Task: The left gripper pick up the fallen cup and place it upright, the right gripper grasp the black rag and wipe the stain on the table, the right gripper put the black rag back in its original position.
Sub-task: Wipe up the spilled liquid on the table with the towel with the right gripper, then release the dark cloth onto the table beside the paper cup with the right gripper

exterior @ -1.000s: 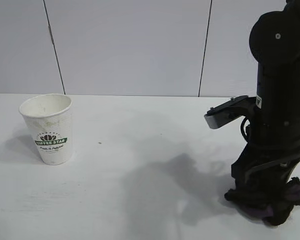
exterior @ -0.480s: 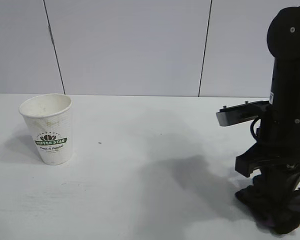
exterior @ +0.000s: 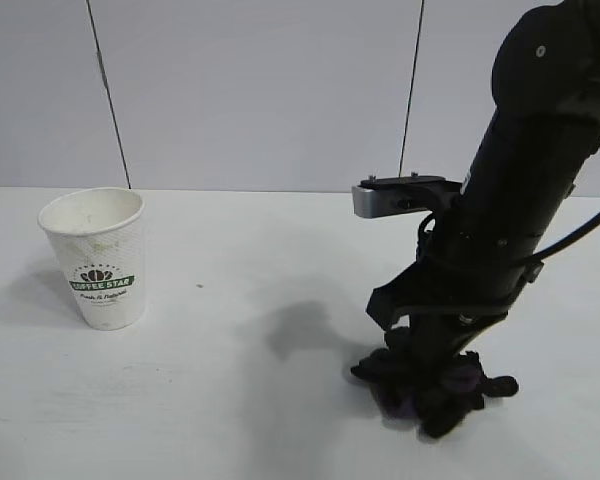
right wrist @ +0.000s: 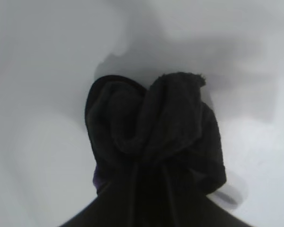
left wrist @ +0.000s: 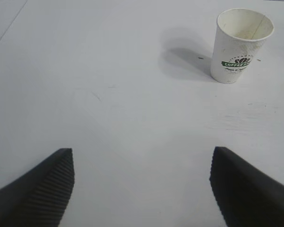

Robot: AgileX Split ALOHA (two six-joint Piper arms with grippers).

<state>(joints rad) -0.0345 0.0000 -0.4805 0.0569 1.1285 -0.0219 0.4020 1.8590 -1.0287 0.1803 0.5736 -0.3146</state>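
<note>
The cup stands upright on the white table at the left; it also shows in the left wrist view. My left gripper is open and empty, well away from the cup, and is out of the exterior view. My right gripper is shut on the black rag and presses it onto the table right of the middle. In the right wrist view the rag fills the space ahead of the fingers. No brown stain shows; the rag hides the table under it.
A grey panelled wall rises behind the table. The right arm leans over the right half of the table. A tiny dark speck lies right of the cup.
The right gripper has dragged the black rag to the left across the table, from the far right edge toward the middle. The cup has not moved.
</note>
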